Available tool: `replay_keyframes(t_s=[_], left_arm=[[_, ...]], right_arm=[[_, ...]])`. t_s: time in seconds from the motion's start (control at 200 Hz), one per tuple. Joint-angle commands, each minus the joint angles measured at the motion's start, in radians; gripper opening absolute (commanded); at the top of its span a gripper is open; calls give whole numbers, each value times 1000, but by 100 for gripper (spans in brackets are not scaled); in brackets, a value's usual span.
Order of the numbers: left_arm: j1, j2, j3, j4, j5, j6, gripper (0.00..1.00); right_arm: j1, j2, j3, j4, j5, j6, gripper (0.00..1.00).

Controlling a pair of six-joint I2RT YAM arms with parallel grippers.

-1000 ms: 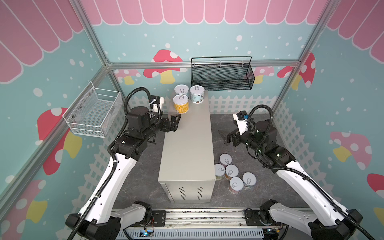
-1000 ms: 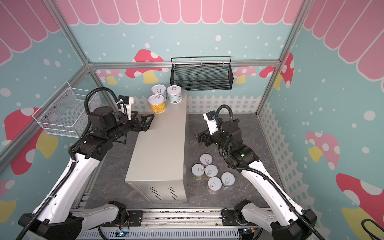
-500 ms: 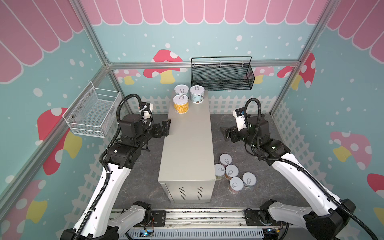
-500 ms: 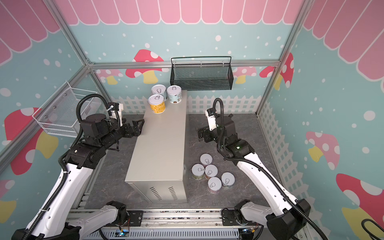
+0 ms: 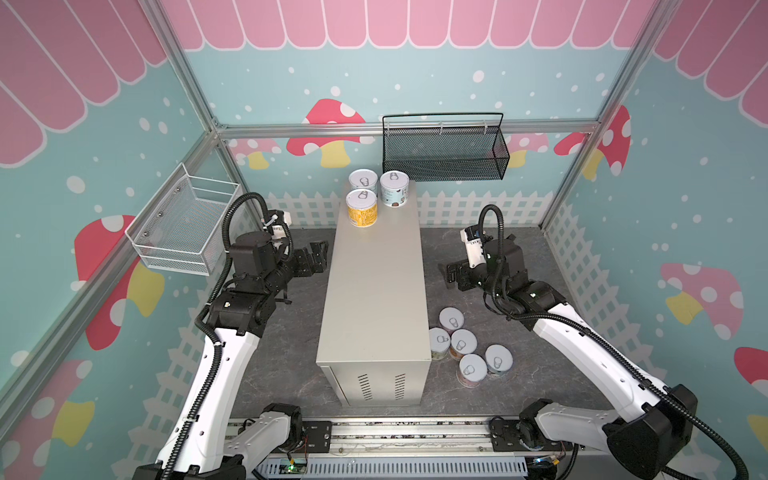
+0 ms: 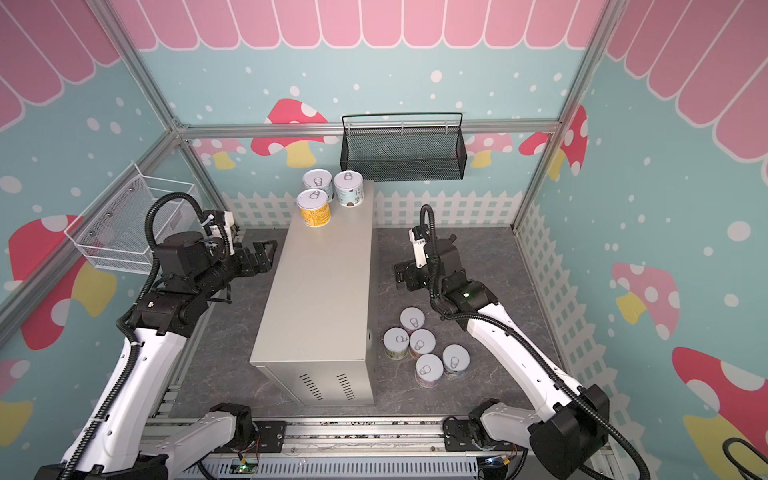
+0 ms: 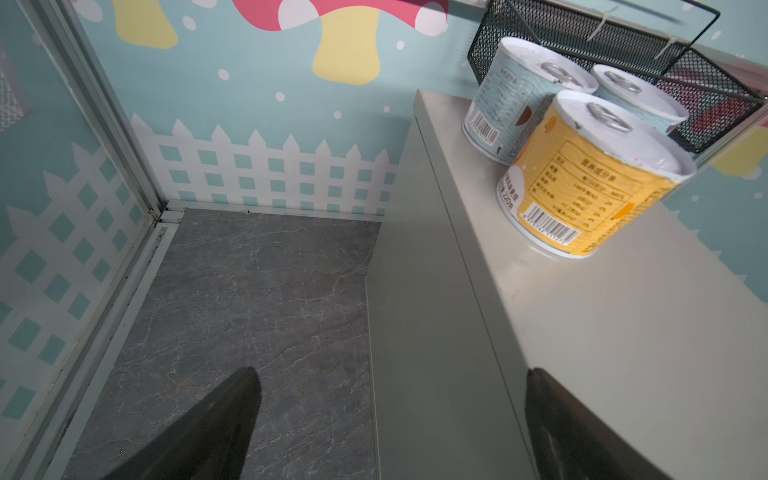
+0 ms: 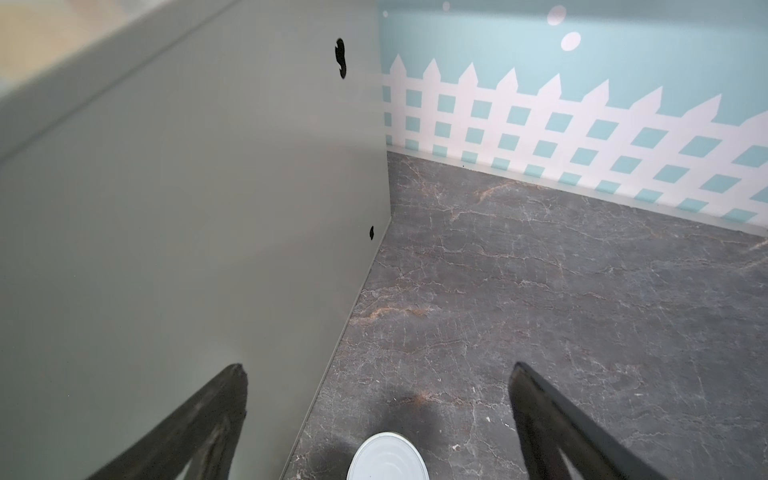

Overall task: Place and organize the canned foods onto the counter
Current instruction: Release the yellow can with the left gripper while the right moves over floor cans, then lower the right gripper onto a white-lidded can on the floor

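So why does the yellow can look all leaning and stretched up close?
In the left wrist view the wide lens stretches and tilts the yellow can; in a top view it stands straight on the counter.

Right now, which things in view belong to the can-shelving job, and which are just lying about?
Job: the counter; three cans standing on its far end; five cans clustered on the floor beside it.
Lying about: black mesh basket; white wire basket.
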Motion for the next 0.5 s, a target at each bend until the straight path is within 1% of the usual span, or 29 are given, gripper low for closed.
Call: replay_keyframes(t_s=[0.0,0.15,0.31,0.495], left_arm=[[6,-13,-20,26,47,-20,100],[7,-13,-19,32,62,-27,99],[12,-17,-15,41,101,-48,99],[19,-6,-15,57,154,-82,99]], right_arm=[[1,-19,-18,0,35,38,99],[0,-46,-59,-14,59,73,99],[1,-117,-126,10,82,102,99],[1,-120,-115,-41,116,121,100]])
